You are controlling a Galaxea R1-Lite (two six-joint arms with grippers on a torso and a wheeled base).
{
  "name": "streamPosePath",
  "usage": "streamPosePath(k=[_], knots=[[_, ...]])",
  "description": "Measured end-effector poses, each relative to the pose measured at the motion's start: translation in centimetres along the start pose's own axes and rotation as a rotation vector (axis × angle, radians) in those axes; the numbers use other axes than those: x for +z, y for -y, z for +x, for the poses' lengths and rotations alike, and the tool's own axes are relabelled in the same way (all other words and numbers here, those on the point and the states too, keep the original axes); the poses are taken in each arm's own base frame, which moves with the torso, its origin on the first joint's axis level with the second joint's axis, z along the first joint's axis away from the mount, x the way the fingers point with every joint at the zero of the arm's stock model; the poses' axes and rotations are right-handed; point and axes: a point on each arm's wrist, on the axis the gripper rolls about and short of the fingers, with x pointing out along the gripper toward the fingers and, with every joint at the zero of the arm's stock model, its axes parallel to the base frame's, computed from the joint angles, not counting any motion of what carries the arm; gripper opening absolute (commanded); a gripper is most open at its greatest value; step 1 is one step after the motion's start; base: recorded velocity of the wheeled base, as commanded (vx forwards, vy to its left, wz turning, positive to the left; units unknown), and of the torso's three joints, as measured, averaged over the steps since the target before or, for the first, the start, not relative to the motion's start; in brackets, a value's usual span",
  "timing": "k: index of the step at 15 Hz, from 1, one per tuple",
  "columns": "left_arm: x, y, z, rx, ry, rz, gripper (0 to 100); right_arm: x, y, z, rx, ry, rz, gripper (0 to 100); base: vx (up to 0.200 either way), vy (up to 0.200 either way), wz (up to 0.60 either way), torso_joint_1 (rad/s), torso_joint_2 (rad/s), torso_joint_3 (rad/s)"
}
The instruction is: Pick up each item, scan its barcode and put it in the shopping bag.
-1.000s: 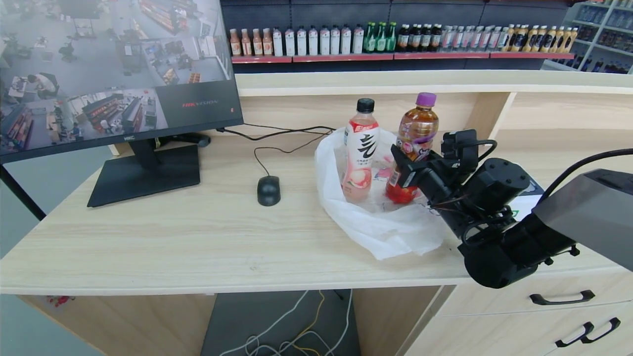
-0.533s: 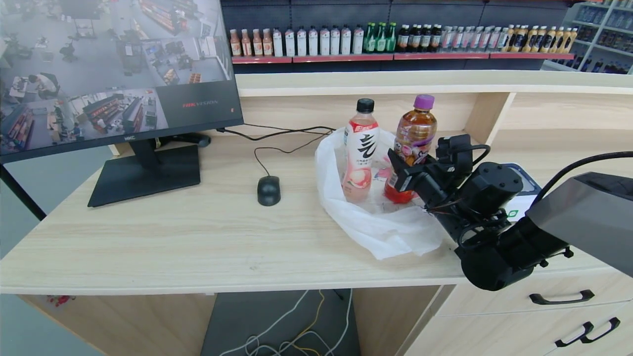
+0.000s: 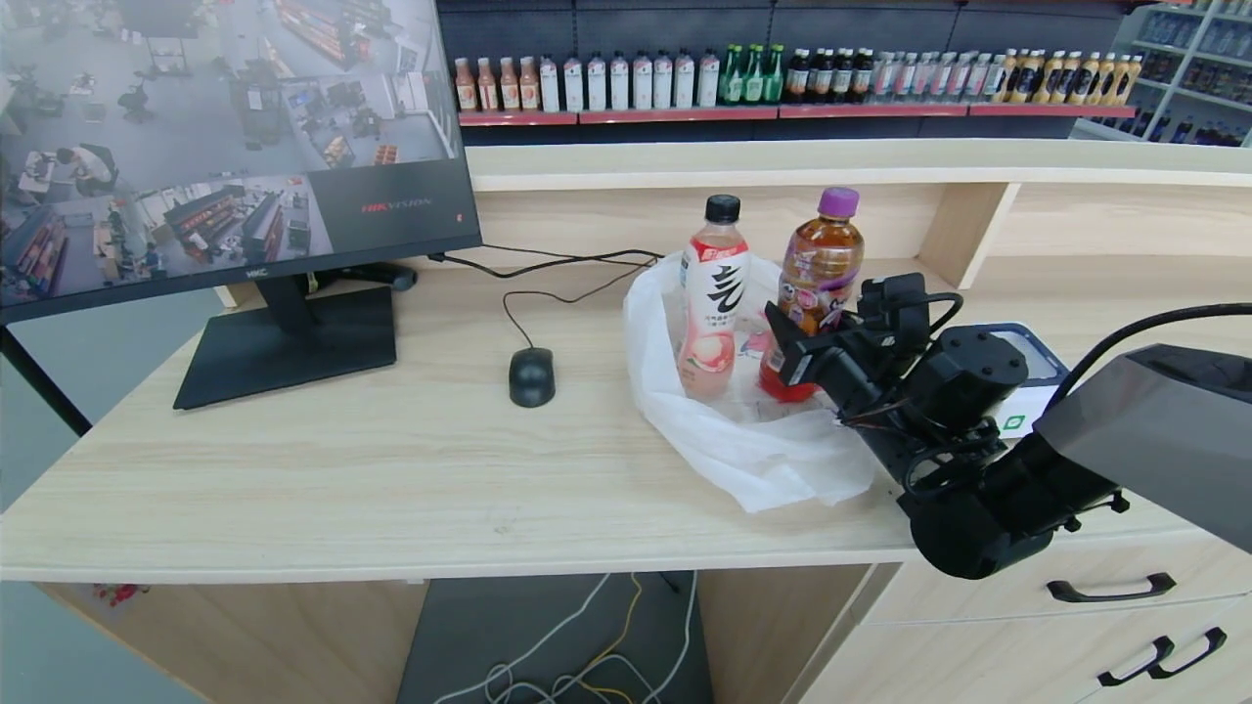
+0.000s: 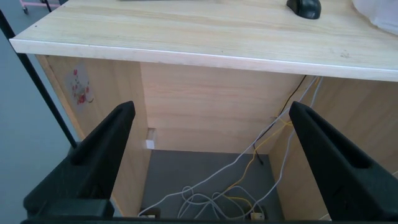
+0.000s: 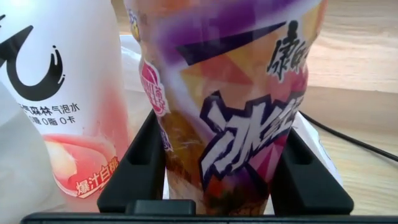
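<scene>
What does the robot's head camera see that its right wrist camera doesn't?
Head view, not the right wrist view: the monitor, the mouse, the far shelf of drinks and the drawers under the counter.
Right wrist view, not the head view: a close look at both black fingers against the sides of the purple-capped tea bottle.
Both: that bottle in the right gripper, the pink bottle beside it, and the white shopping bag.
</scene>
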Motion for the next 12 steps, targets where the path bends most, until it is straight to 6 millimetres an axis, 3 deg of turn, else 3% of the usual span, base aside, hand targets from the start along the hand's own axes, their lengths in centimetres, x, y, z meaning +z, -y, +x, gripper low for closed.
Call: streamPosePath(k=[3, 4, 8, 12], knots=[[0.0, 0.0, 0.0, 0.000, 0.000, 0.000, 100, -0.1, 0.0, 0.0, 0.000, -0.004, -0.001, 0, 0.000, 0.000, 0.00, 0.000, 0.00, 0.000], [0.0, 0.0, 0.0, 0.000, 0.000, 0.000, 100, -0.1, 0.0, 0.0, 0.000, -0.004, -0.001, 100, 0.000, 0.000, 0.00, 0.000, 0.00, 0.000], [0.0, 0.0, 0.0, 0.000, 0.000, 0.000, 100, -0.1, 0.0, -0.4, 0.001, -0.019, 0.000, 100, 0.000, 0.000, 0.00, 0.000, 0.00, 0.000], [0.0, 0.0, 0.0, 0.000, 0.000, 0.000, 100, 1.2, 0.0, -1.1, 0.002, -0.008, 0.001, 100, 0.000, 0.000, 0.00, 0.000, 0.00, 0.000]])
